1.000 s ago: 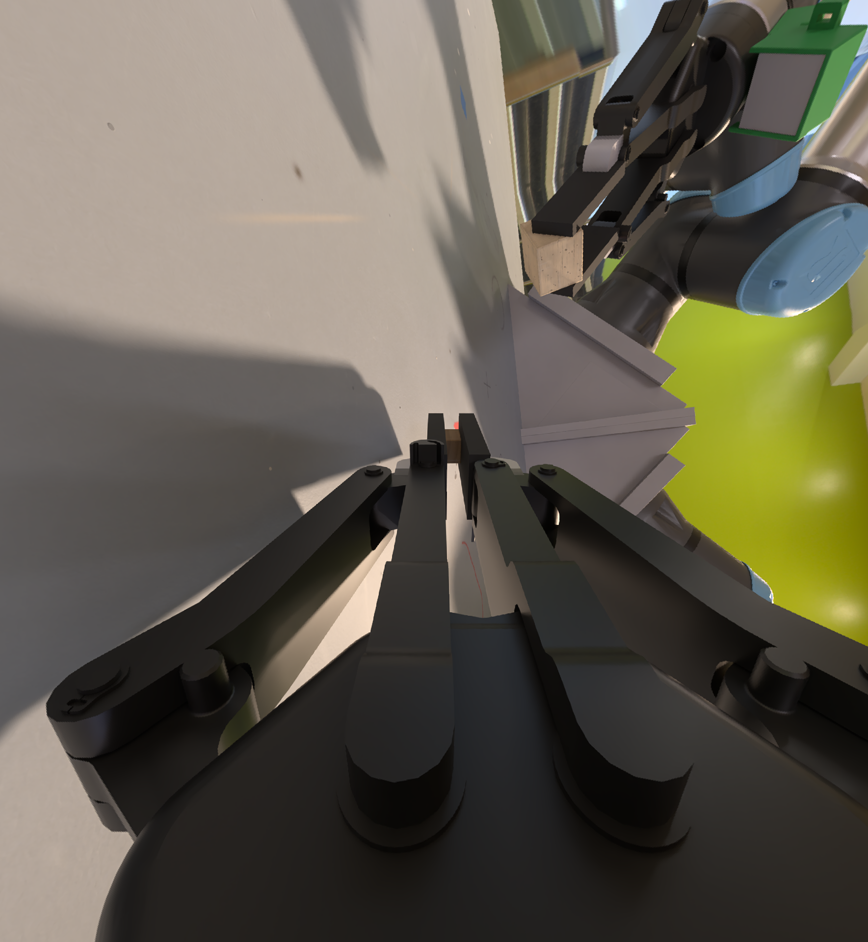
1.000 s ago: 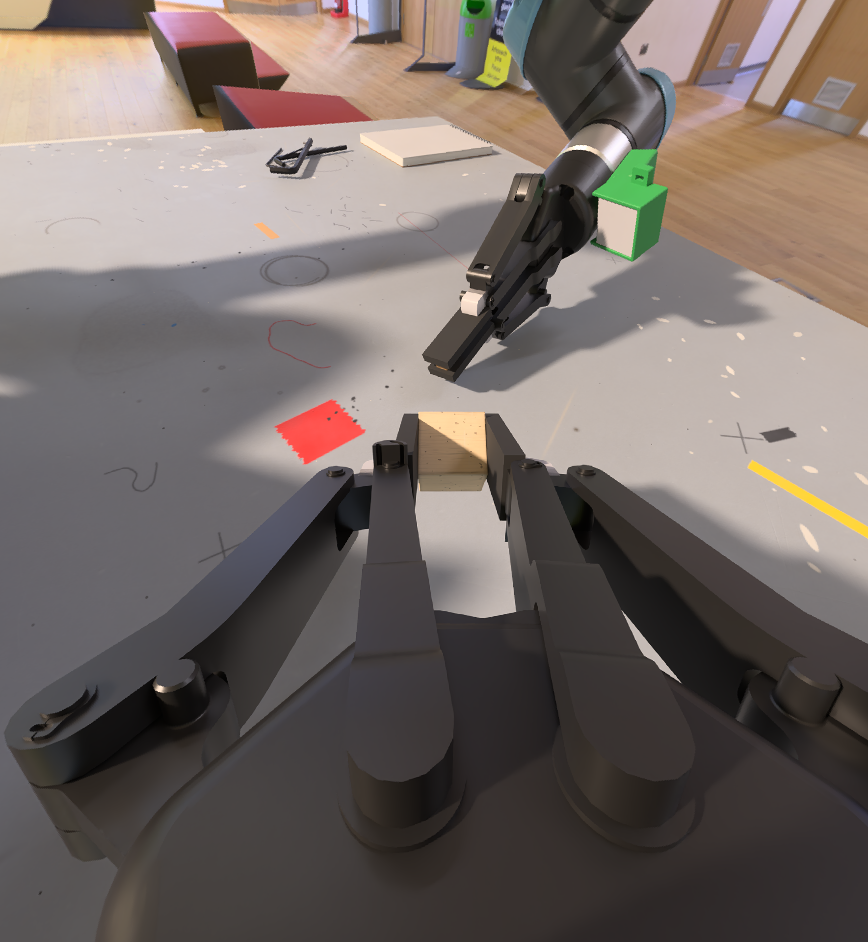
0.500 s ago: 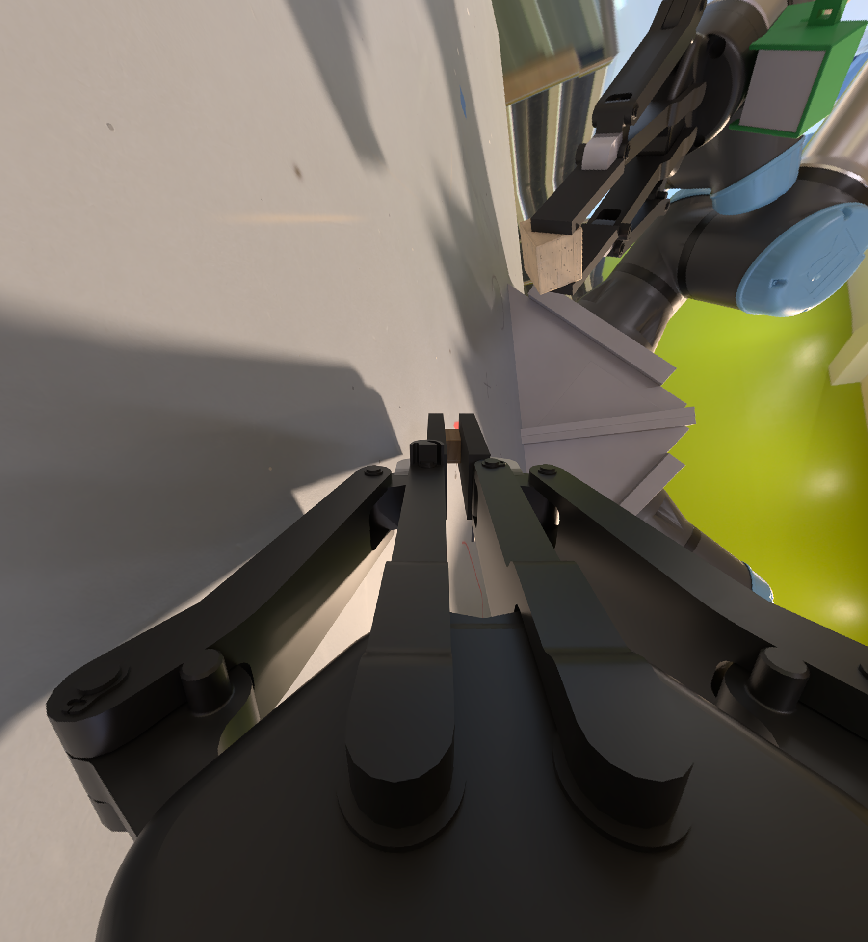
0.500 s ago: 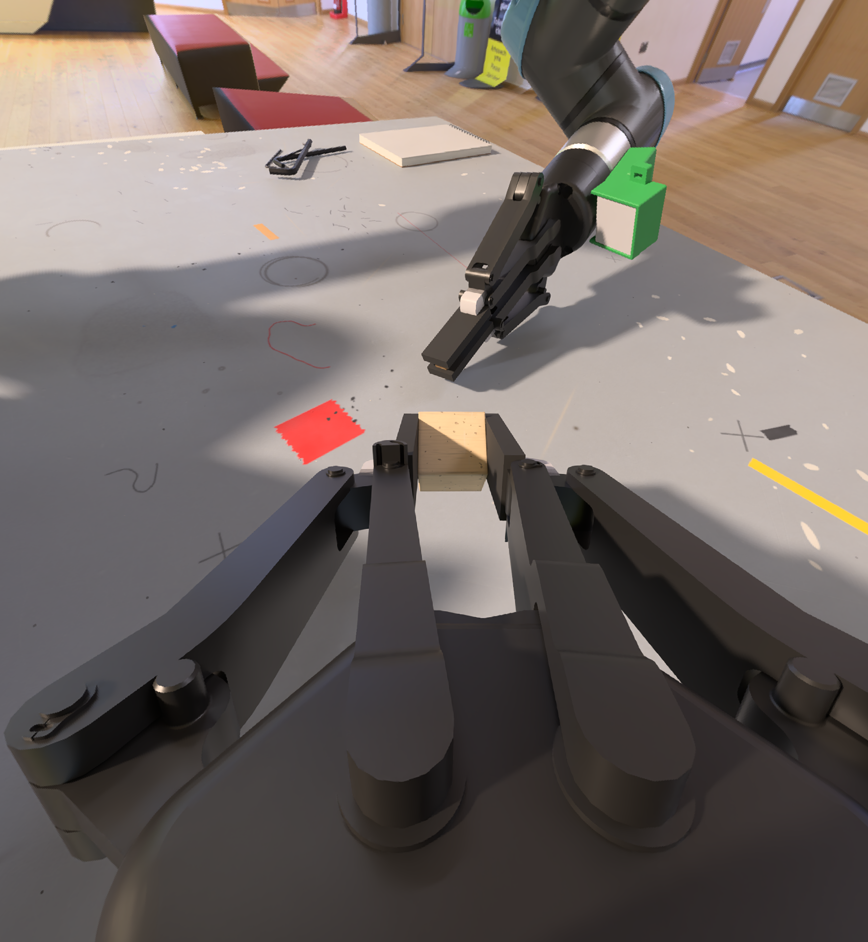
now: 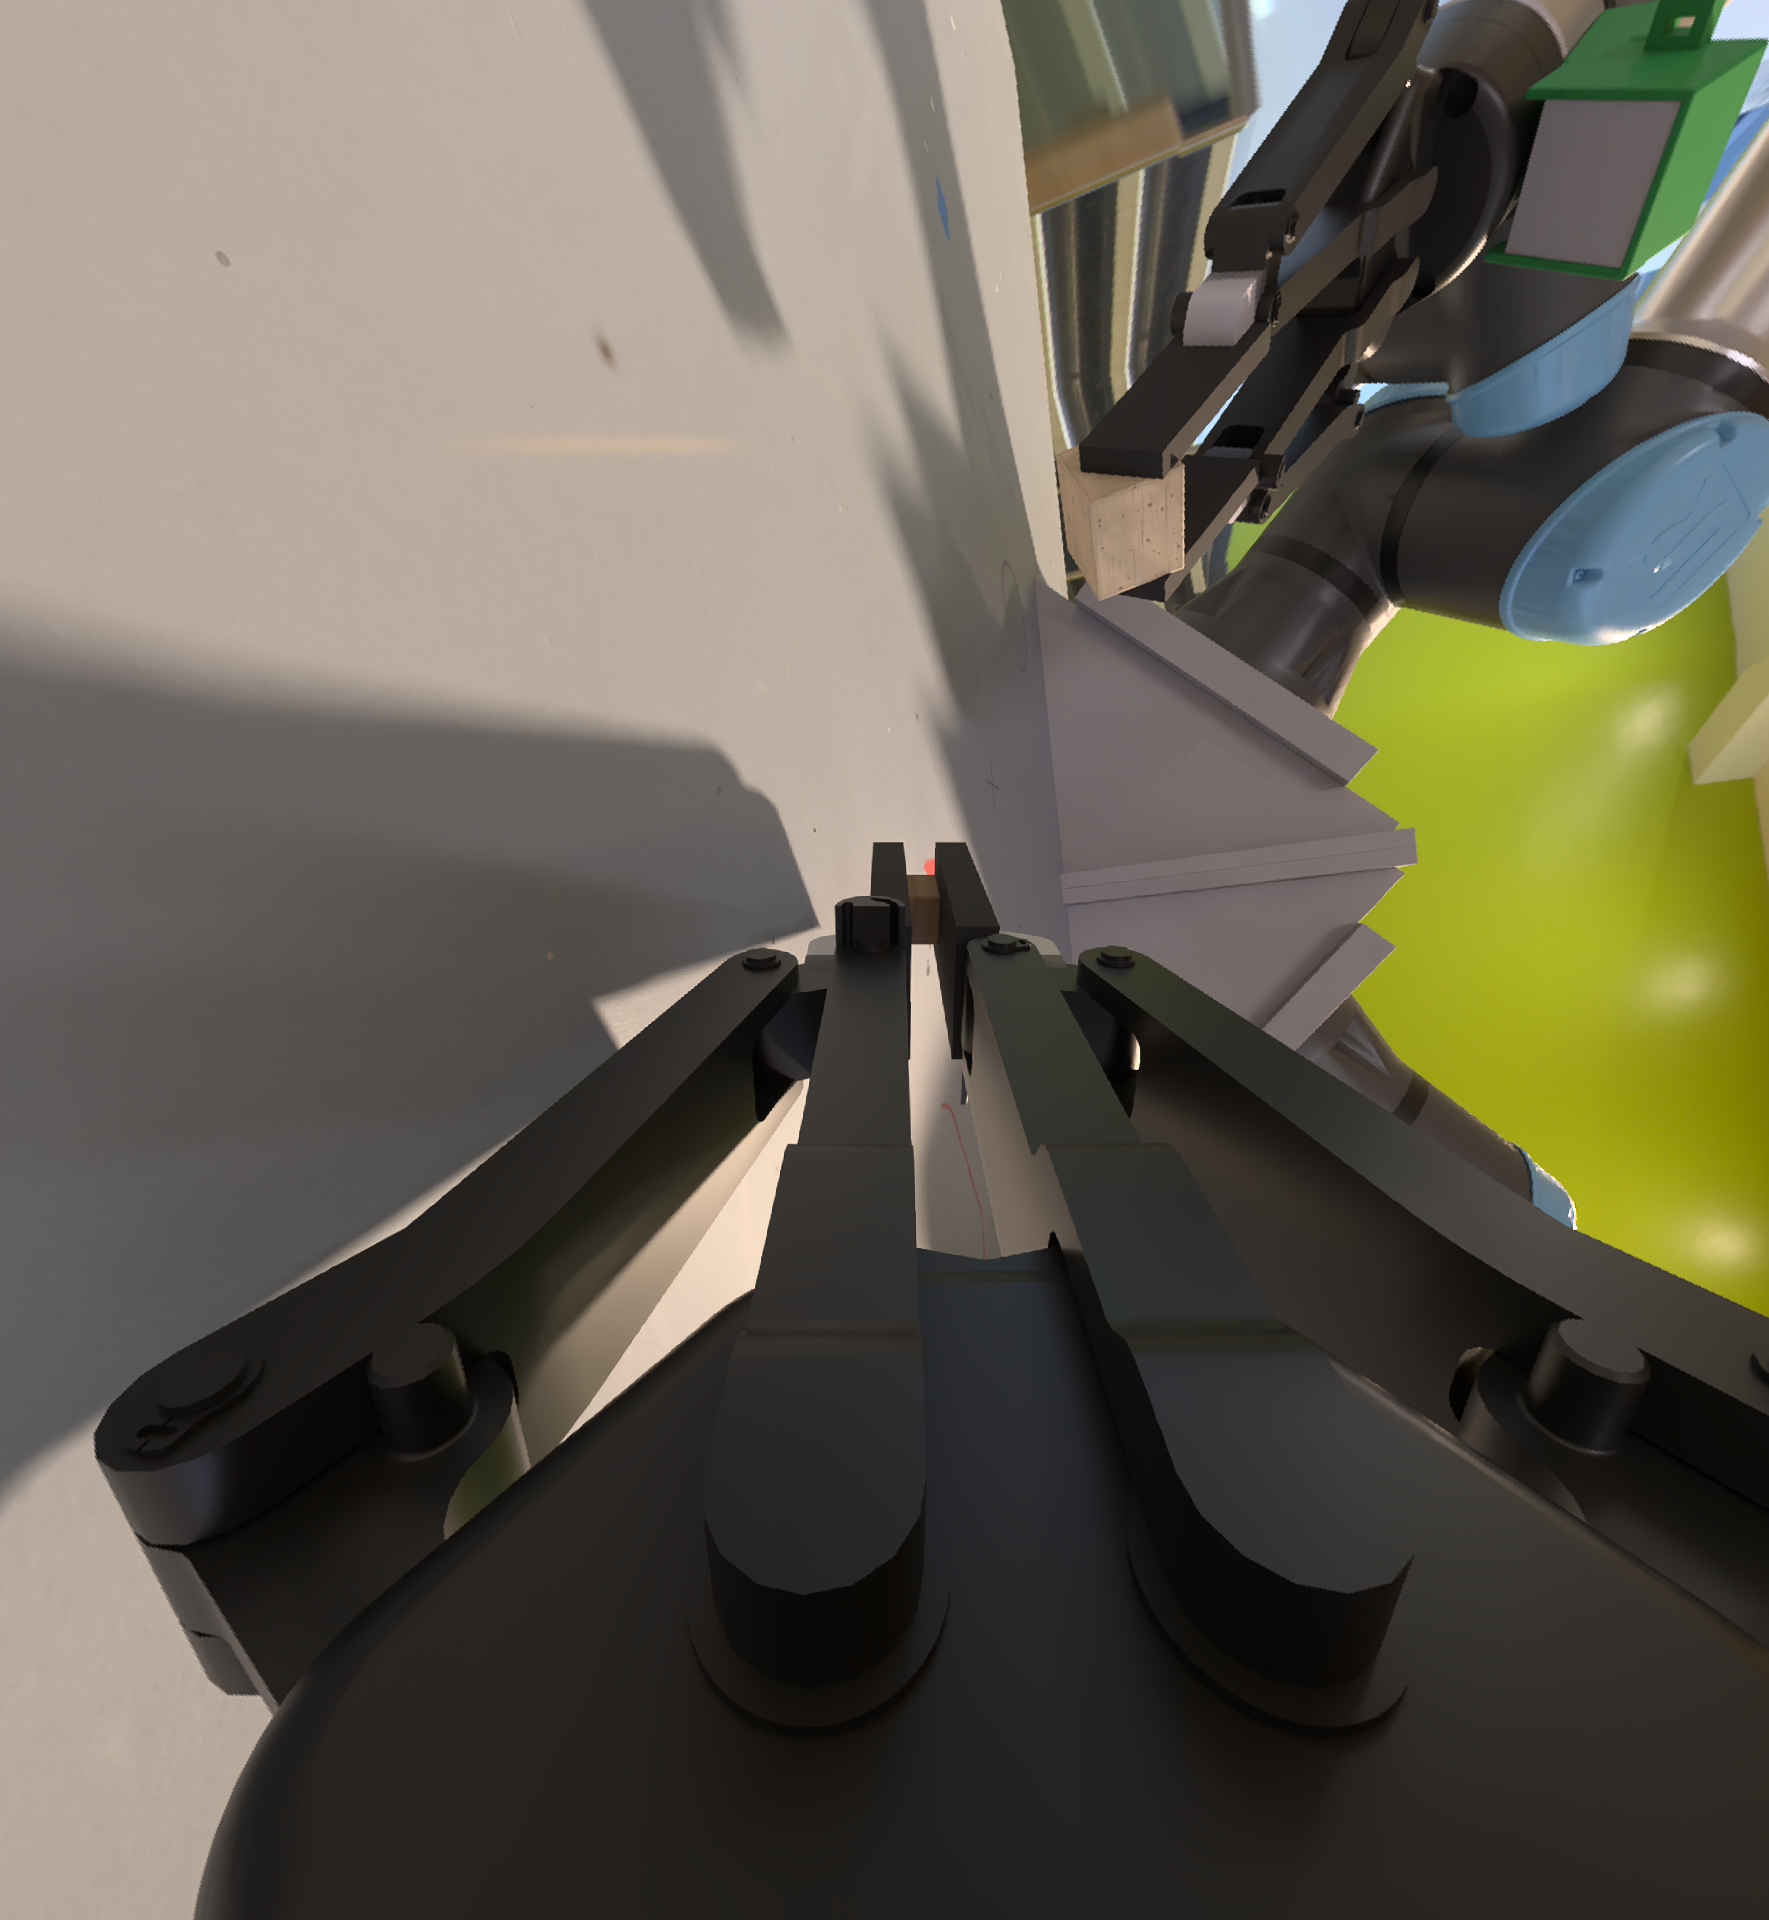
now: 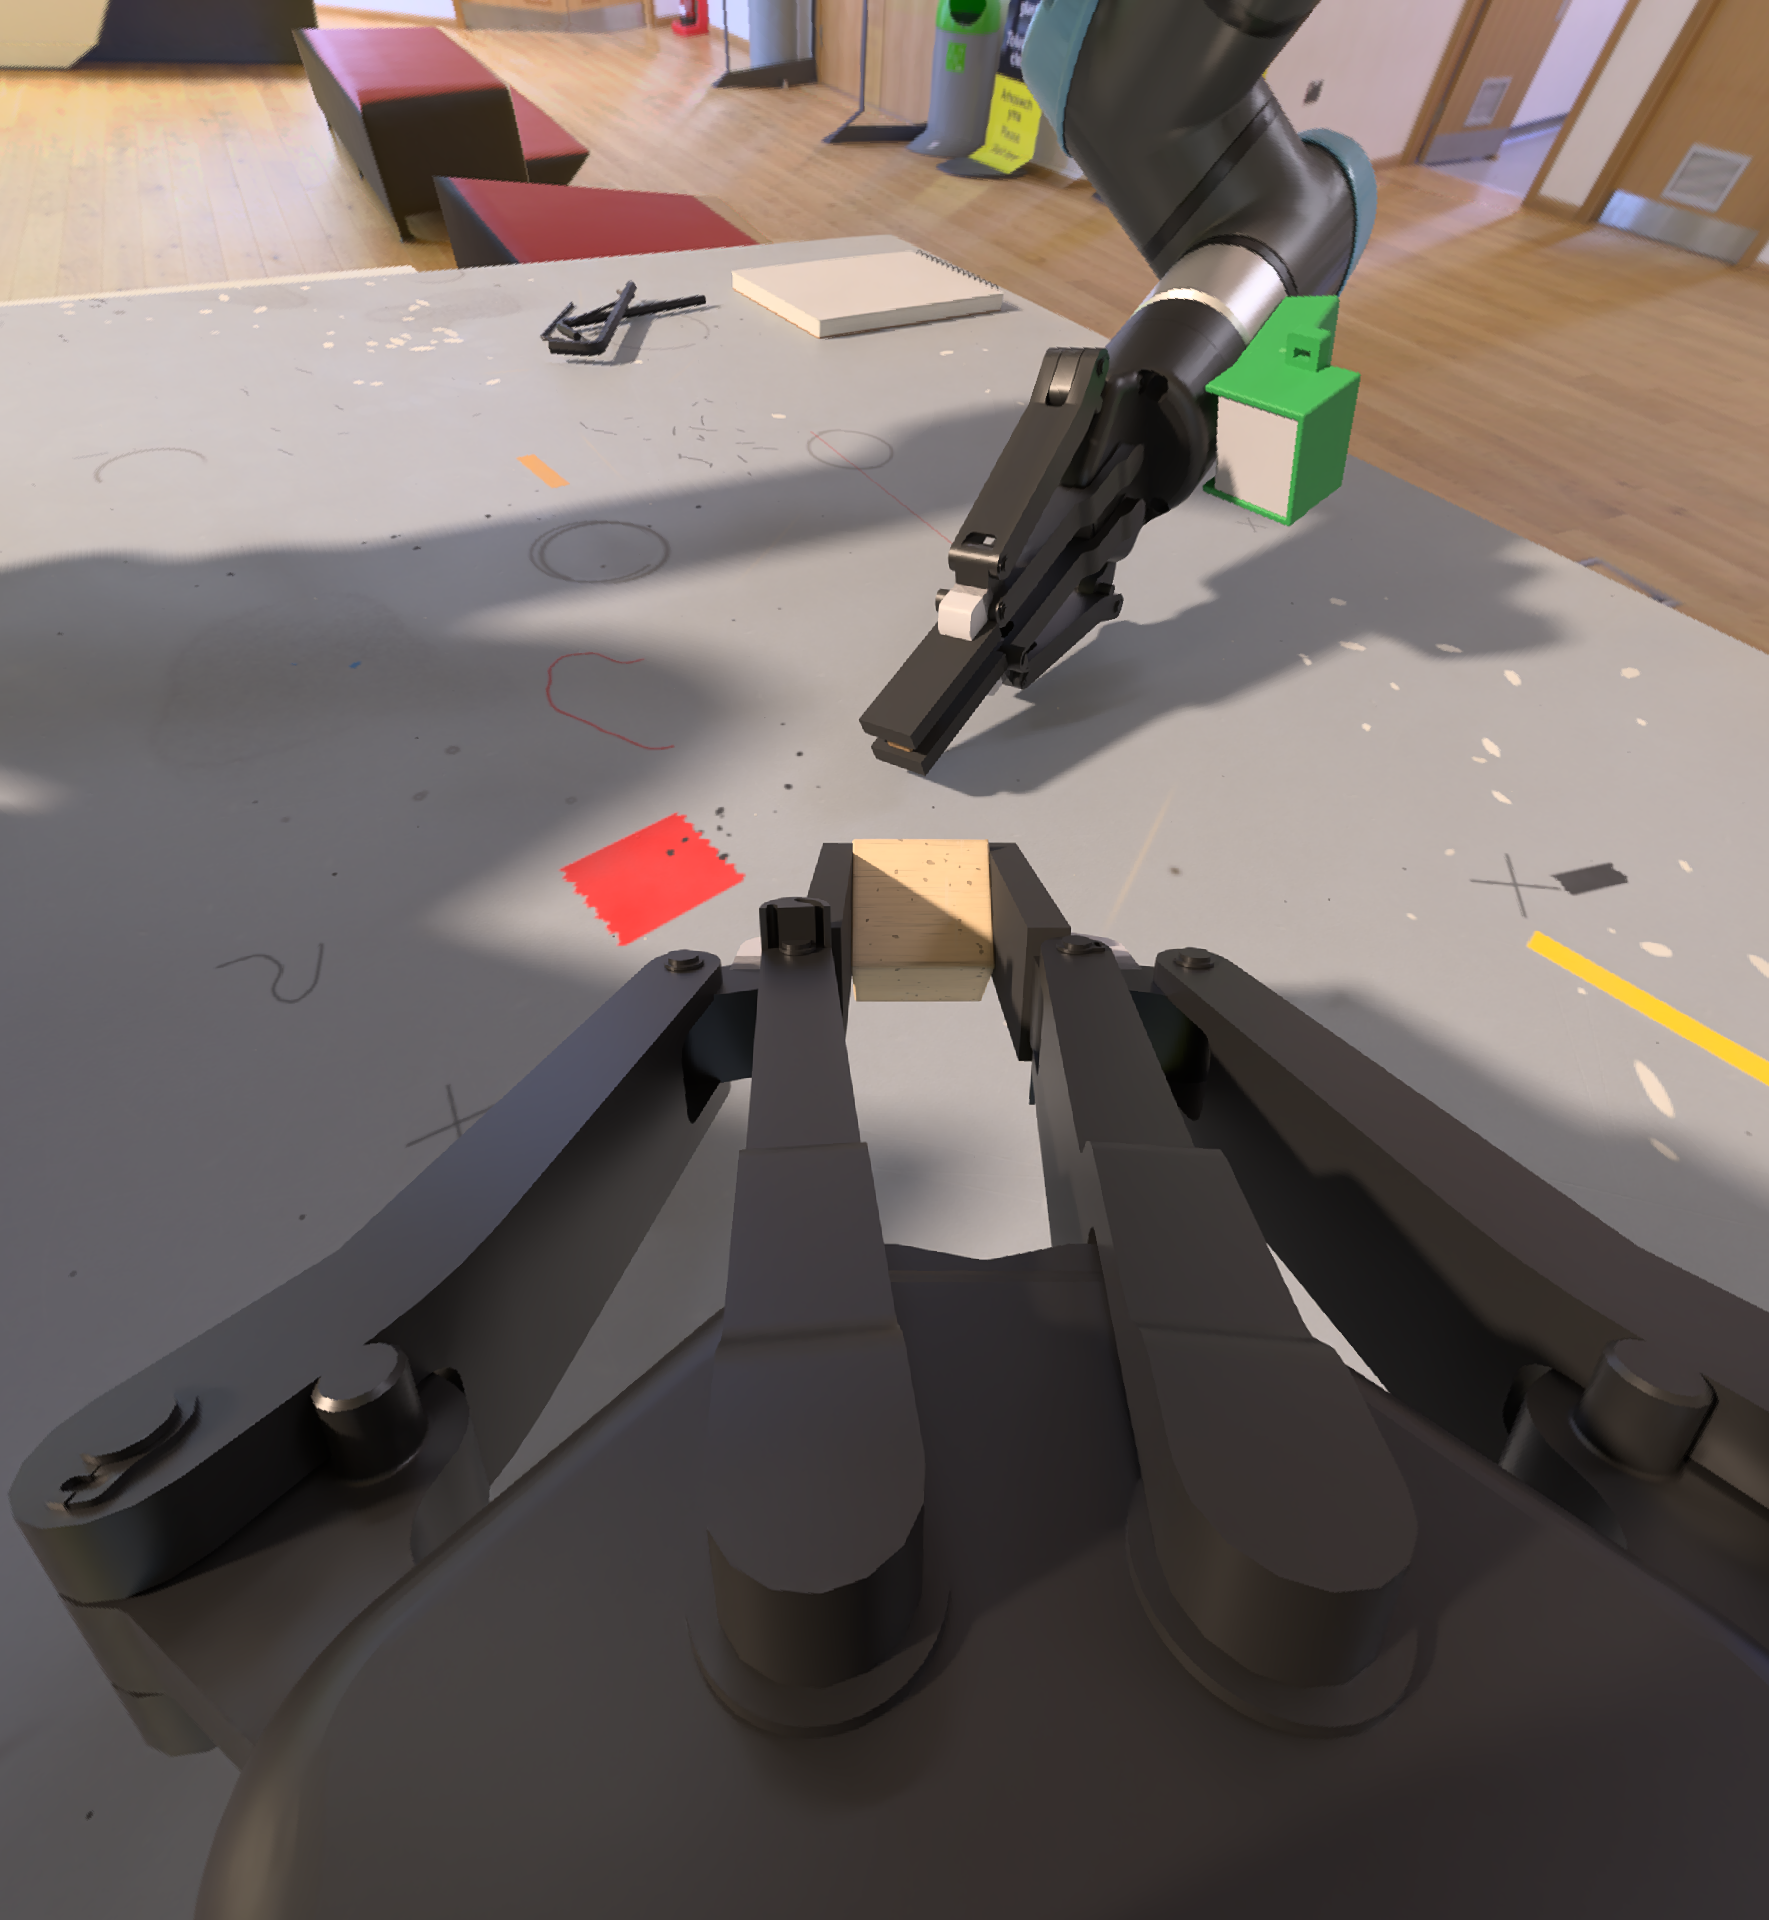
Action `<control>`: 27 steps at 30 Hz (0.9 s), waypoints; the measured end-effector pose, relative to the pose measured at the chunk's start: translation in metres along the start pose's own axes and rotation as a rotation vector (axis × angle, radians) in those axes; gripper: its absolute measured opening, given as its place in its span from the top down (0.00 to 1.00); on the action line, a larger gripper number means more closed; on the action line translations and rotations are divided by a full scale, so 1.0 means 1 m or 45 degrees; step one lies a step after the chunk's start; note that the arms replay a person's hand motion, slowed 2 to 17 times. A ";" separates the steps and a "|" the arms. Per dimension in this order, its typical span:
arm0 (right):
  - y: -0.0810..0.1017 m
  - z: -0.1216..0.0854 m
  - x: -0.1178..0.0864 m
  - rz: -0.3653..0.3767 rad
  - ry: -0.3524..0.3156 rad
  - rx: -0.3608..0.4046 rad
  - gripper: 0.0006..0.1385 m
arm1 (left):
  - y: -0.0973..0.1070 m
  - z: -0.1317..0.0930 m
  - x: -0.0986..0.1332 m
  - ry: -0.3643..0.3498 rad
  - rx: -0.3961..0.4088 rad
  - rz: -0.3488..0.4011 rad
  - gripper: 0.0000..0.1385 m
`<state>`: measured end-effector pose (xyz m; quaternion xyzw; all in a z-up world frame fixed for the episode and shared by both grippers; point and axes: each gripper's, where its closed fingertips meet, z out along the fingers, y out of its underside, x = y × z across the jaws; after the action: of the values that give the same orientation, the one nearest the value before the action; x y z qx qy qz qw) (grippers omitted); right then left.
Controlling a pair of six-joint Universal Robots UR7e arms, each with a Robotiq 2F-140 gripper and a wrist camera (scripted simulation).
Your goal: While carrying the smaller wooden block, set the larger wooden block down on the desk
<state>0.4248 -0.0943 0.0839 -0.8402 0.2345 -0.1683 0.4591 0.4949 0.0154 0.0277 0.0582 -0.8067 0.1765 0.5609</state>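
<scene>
My right gripper point(image 6: 921, 894) is shut on the larger wooden block point(image 6: 919, 914), a pale cube held between the fingertips above the grey desk point(image 6: 236, 727). The same gripper and block point(image 5: 1124, 520) show far off in the left wrist view, near the desk's edge. My left gripper point(image 5: 919, 883) is shut on the smaller wooden block point(image 5: 924, 914), a thin brown piece squeezed between nearly closed pads. In the right wrist view the left gripper point(image 6: 895, 750) hangs low over the desk, just beyond the larger block, with a sliver of wood at its tip.
On the desk lie a red tape patch point(image 6: 651, 878), a yellow strip point(image 6: 1654, 1023), a small black patch point(image 6: 1592, 878), black hex keys point(image 6: 610, 317) and a white notepad point(image 6: 864, 296) at the far edge. Red benches point(image 6: 506, 156) stand beyond on the wooden floor.
The right gripper with the larger block has drifted very slightly in the left wrist view. The left gripper holds still. Both grips are unchanged.
</scene>
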 end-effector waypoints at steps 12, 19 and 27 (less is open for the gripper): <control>0.000 0.000 0.000 -0.005 0.001 -0.002 0.76 | 0.000 0.000 0.000 0.000 0.000 0.000 0.94; 0.000 0.000 0.000 -0.007 0.002 -0.004 0.76 | 0.000 0.000 0.000 0.000 0.000 0.000 0.94; 0.001 0.001 0.000 -0.010 0.003 -0.008 0.76 | 0.000 0.000 0.000 0.000 0.001 0.000 0.94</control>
<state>0.4246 -0.0939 0.0829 -0.8423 0.2322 -0.1702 0.4557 0.4950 0.0153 0.0277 0.0582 -0.8066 0.1768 0.5610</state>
